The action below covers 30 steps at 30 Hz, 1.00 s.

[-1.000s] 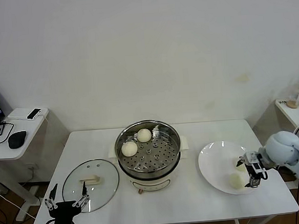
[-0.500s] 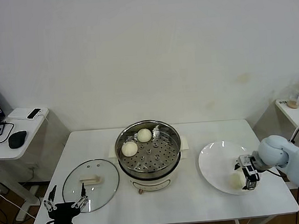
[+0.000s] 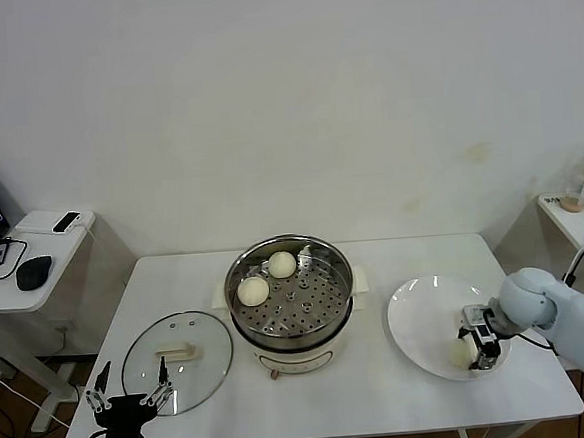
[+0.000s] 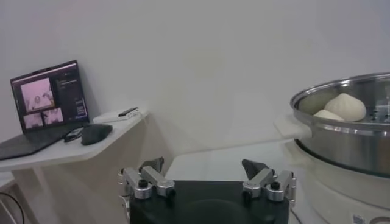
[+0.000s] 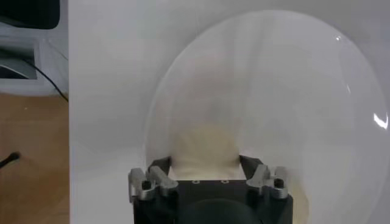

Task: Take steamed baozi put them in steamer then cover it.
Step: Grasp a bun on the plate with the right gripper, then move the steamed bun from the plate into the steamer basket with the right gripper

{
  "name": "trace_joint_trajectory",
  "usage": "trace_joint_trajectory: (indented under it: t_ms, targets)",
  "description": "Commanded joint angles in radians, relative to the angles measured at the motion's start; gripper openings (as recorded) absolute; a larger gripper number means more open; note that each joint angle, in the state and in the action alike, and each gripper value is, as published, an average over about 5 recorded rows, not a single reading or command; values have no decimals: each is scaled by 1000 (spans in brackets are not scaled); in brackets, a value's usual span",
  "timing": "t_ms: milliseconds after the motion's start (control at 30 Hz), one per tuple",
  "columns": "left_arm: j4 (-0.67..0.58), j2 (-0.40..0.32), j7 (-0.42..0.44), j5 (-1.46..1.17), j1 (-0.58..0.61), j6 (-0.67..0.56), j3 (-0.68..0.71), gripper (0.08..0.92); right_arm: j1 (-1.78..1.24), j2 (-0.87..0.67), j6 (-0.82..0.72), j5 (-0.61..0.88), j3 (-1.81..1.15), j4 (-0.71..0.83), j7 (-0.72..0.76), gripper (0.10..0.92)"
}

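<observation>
You are looking at the right gripper (image 3: pixel 479 351) sitting low over the white plate (image 3: pixel 424 320) at the right of the table (image 3: pixel 384 393), and its two fingers are pressing against either side of a baozi on the plate (image 3: pixel 463 351). In the right wrist view that same bun (image 5: pixel 204 149) is filling the gap between the fingers (image 5: pixel 159 173), touching both, and it is lying on the plate's (image 5: pixel 292 91) near right part; so the gripper is closing on the bun, which is resting on the plate and not lifted. Two buns are showing on the plate; the other is partly hidden behind the gripper.

Two more baozi are lying in the steamer (image 3: pixel 289 297) at the middle of the table: one (image 3: pixel 282 264) at the far side of the perforated tray, the other (image 3: pixel 253 291) at its left side, apart from each other. The left wrist view is showing both over the steel rim (image 4: pixel 341 131).

The glass lid (image 3: pixel 177 359) is lying flat on the table left of the steamer, handle up. The left gripper (image 3: pixel 130 396) is hanging at the near left edge of the table, just beside the lid's near rim, its fingers spread wide and holding nothing.
</observation>
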<state>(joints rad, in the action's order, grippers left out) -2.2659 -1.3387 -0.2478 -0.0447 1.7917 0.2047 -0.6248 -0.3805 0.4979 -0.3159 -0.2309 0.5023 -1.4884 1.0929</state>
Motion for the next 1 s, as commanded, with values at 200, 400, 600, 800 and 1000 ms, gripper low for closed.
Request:
trace_joint_trajectory:
  t_ms: [200, 400, 600, 800, 1000]
  targets:
    - [-9, 3, 0, -1, 4, 0, 0, 823, 60, -4, 4, 25, 9, -3, 41, 590]
    - [-12, 6, 1, -1, 3, -1, 2, 823, 207, -29, 1, 84, 52, -34, 50, 585]
    - [-15, 12, 2, -4, -6, -1, 2, 823, 474, -12, -12, 180, 177, -38, 53, 590]
    - [-14, 20, 3, -15, -15, 0, -4, 823, 773, 103, -23, 274, 340, 10, 53, 594]
    - [-10, 19, 3, -17, -22, 1, -7, 823, 948, 279, -42, 353, 439, 25, 38, 594]
